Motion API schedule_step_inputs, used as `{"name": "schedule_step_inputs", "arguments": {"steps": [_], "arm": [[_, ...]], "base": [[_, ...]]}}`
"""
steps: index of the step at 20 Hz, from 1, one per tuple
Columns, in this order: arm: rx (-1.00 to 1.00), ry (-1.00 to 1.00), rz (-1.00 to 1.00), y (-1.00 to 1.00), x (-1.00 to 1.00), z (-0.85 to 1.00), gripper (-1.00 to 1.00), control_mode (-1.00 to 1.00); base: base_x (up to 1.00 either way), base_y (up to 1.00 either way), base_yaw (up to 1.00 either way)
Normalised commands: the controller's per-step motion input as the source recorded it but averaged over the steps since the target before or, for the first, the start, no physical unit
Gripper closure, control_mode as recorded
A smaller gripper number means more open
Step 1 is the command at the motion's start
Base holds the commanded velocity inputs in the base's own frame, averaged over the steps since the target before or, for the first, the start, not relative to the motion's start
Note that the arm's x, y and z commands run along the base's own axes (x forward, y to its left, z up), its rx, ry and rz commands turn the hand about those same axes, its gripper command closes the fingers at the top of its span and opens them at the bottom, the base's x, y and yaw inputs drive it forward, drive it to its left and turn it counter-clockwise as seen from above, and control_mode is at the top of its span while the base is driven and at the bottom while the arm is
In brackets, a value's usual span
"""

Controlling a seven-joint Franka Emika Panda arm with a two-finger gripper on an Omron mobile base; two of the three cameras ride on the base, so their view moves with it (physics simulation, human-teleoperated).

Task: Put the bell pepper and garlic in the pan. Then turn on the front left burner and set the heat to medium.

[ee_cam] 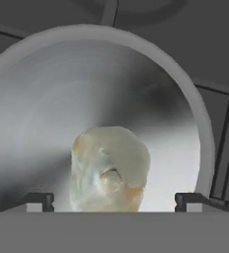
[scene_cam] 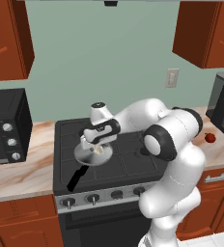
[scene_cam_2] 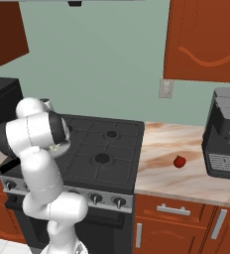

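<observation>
1. End effector [ee_cam: 114, 200] hangs over the pan [ee_cam: 32, 99], fingertips [ee_cam: 37, 200] spread wide, gripping nothing.
2. Garlic [ee_cam: 110, 168] lies between them in the pan, toward six o'clock.
3. Pan sits on the stove's front left burner, black handle [scene_cam: 77, 177] toward seven o'clock.
4. Bell pepper [scene_cam_2: 179, 161] waits on the surface at three o'clock, well apart from the stove [scene_cam_2: 109, 149].
5. Best to lift straight up before swinging right, so the fingertips clear the rim.

You have the cream-white garlic bulb [ee_cam: 110, 169] lying in the round shallow silver frying pan [ee_cam: 195, 133], which sits on the stove's [scene_cam: 128, 161] front left. The small red bell pepper [scene_cam_2: 179, 161] lies on the counter [scene_cam_2: 186, 173] right of the stove.
</observation>
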Motion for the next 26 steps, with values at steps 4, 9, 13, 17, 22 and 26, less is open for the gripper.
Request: {"name": "schedule_step_inputs", "arguments": {"steps": [4, 9, 13, 17, 22, 26], "arm": [[0.01, 0.00, 0.00, -0.29, -0.08, 0.36, -1.00, -1.00], [0.00, 0.00, 0.00, -0.46, -0.08, 0.32, -1.00, -1.00], [0.00, 0.00, -0.01, -0.77, 0.00, 0.14, -1.00, -1.00], [0.00, 0.00, -0.04, -0.82, 0.00, 0.07, -1.00, -1.00], [0.00, 0.00, -0.03, -0.82, 0.00, 0.06, -1.00, -1.00], [0.00, 0.00, -0.02, -0.84, 0.00, 0.15, -1.00, -1.00]], "base": [[0.00, 0.00, 0.00], [0.00, 0.00, 0.00], [0.00, 0.00, 0.00], [0.00, 0.00, 0.00], [0.00, 0.00, 0.00], [0.00, 0.00, 0.00]]}}
